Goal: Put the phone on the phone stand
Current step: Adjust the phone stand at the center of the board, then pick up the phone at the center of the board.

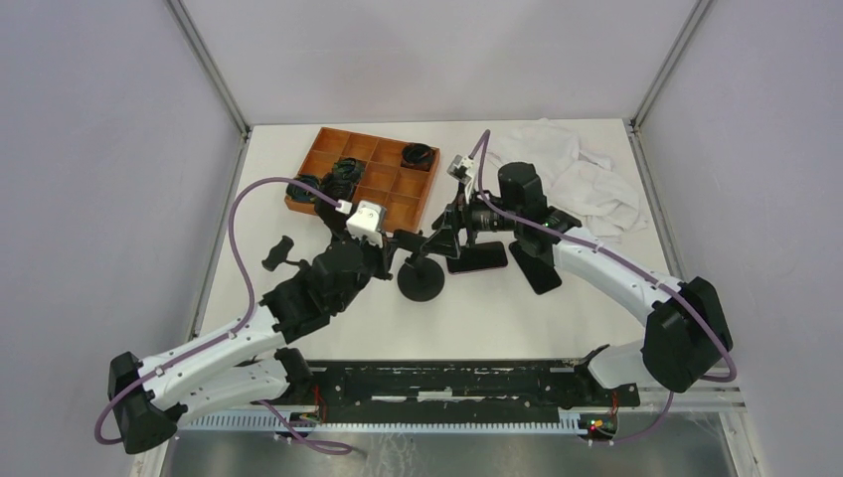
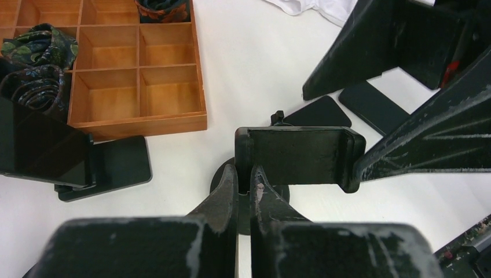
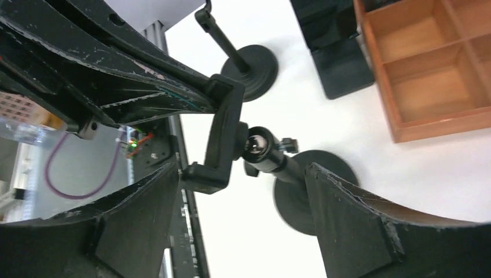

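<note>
White table — phone stand mid-surface; pale grey walls around.

black round-based phone stand upright mid-table, black phone flat just beside

A tray is set at the back left of the table; rolls of fabric are held in some of its compartments; a cloth is heaped at the back right; the phone stand is placed in the middle, in front of the tray; a phone is laid flat just right of its base, a second phone further right; a second stand is found to the left.
</note>
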Motion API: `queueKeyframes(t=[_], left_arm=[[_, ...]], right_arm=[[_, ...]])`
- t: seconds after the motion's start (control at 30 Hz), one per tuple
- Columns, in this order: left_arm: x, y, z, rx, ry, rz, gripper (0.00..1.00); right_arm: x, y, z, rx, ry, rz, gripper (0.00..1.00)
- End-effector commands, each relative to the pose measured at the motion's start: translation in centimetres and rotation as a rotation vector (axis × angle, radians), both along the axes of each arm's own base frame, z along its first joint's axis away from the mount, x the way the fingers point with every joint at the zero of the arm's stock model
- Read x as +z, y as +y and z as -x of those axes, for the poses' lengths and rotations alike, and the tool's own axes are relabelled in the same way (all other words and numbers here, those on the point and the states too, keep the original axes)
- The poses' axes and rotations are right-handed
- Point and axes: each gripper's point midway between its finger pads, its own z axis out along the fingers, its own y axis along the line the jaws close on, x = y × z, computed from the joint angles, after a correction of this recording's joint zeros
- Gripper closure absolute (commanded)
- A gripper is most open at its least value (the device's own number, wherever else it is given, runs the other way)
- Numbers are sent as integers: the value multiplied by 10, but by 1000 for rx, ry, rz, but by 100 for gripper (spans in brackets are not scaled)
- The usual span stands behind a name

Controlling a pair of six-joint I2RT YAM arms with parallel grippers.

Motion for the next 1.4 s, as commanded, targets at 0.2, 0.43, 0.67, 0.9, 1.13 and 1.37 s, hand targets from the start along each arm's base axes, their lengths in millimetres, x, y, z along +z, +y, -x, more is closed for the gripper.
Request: queueKeyframes(t=[0.2,0.43,0.67,0.9,1.13,1.37], left_arm=[[29,-7,6,-32,-5,51,78],[46,-3,11,-41,-10,70,33],[78,7,15,-48,-67,69,13],[106,21,7,-31,-163,-58,6],[125,51,-27,89,-285,-105,0],[104,75,-65,177,-231,-77,0]], right_arm=[[26,-41,0,123,-367,16,2],[3,-95,-3,115,-571,89,2],[-36,-115,9,215,-806,176,2],[-71,-119,14,449,-1005,249,2],[-88,-117,-11,549,-937,307,2],[-98,-116,-36,561,-877,361,2]])
